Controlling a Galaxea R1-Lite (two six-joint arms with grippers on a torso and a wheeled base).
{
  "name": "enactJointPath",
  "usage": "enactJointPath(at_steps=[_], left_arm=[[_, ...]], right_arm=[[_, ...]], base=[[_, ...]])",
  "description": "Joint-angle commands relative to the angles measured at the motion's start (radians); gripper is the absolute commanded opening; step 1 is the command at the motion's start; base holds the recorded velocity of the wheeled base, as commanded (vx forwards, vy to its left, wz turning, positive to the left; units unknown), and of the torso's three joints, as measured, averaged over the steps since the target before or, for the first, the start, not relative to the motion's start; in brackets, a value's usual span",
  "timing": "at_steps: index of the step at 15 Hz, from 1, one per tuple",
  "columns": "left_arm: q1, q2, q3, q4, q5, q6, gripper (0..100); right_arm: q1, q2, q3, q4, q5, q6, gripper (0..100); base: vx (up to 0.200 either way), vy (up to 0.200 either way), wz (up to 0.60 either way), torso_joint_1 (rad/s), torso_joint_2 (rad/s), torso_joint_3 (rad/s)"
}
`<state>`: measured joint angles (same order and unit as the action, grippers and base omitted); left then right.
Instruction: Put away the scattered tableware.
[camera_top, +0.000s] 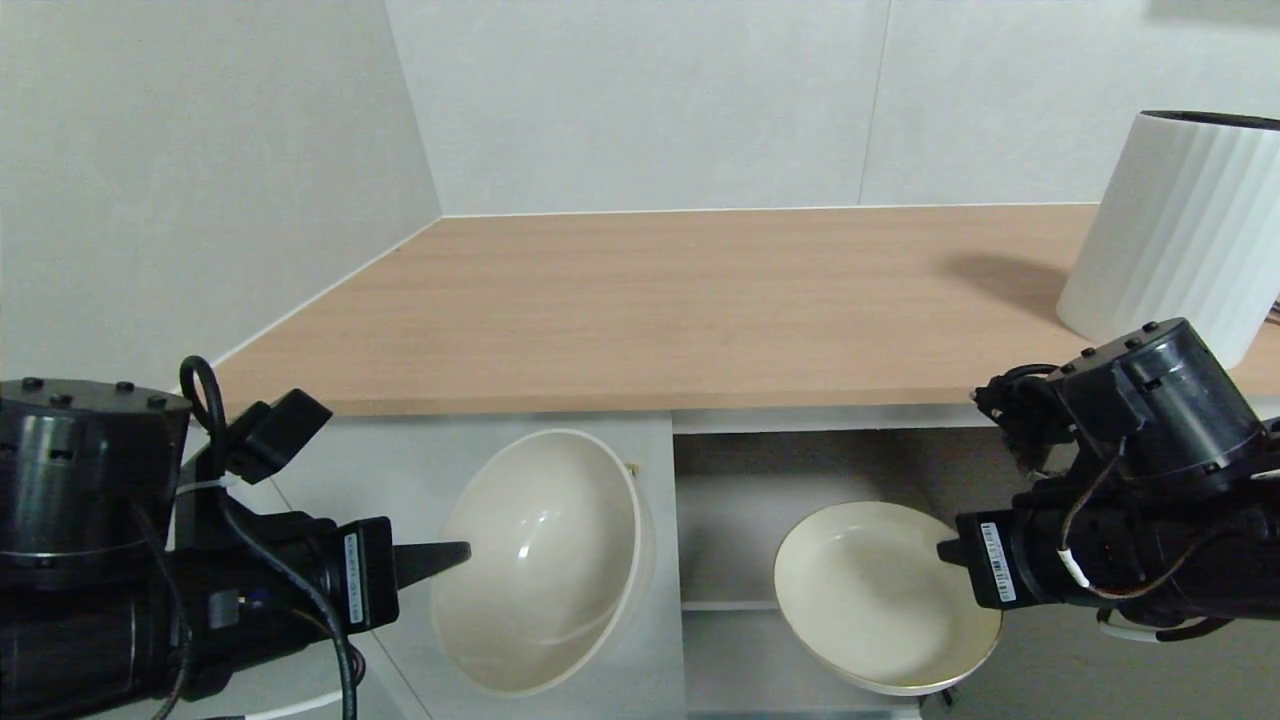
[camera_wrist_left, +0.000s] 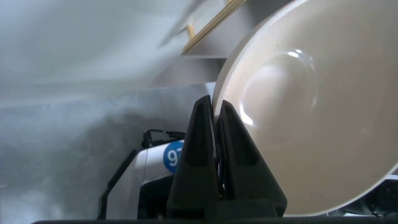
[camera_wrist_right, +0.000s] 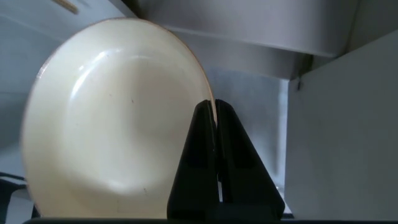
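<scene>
Pinching the rim of a cream bowl (camera_top: 545, 560), the left gripper (camera_top: 445, 558) is squeezed tight on it. The bowl is up in the air, tipped on its side, in front of a grey panel (camera_top: 420, 470) just under the front edge of the desk (camera_top: 650, 310). The right gripper (camera_top: 945, 550) is also clamped on an edge, the edge of a cream plate (camera_top: 870, 600). The plate hangs tilted in front of the open cupboard (camera_top: 720, 530) under the desk, near its shelf (camera_top: 725, 605). A tall white ribbed tub (camera_top: 1180, 230) stands on the desk, far from both dishes. Each dish is held only by a thin bit of its rim, so it could slip or swing if an arm moves fast, and then it might fall and break. The bowl is close to the desk edge and could bump it. The plate could hit the cupboard wall or shelf on its way in.
</scene>
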<state>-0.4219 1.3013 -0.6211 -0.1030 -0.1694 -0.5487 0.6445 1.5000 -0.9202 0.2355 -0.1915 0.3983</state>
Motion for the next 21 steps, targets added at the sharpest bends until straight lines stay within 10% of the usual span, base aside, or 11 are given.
enactJointPath(at_steps=[1,16,21], left_arm=[[0.000,0.007,0.000,0.000,0.001,0.000,0],[0.000,0.010,0.001,0.000,0.001,0.000,0],[0.000,0.013,0.001,0.000,-0.001,0.000,0]], right_arm=[[0.000,0.003,0.000,0.001,0.000,0.001,0],[-0.031,0.140,0.003,-0.073,0.001,0.001,0],[-0.088,0.460,0.093,-0.470,0.003,0.002,0]], base=[[0.000,0.000,0.00,-0.154,0.46,0.310],[0.000,0.000,0.00,-0.048,0.18,0.132],[0.000,0.000,0.00,0.000,0.00,0.000]])
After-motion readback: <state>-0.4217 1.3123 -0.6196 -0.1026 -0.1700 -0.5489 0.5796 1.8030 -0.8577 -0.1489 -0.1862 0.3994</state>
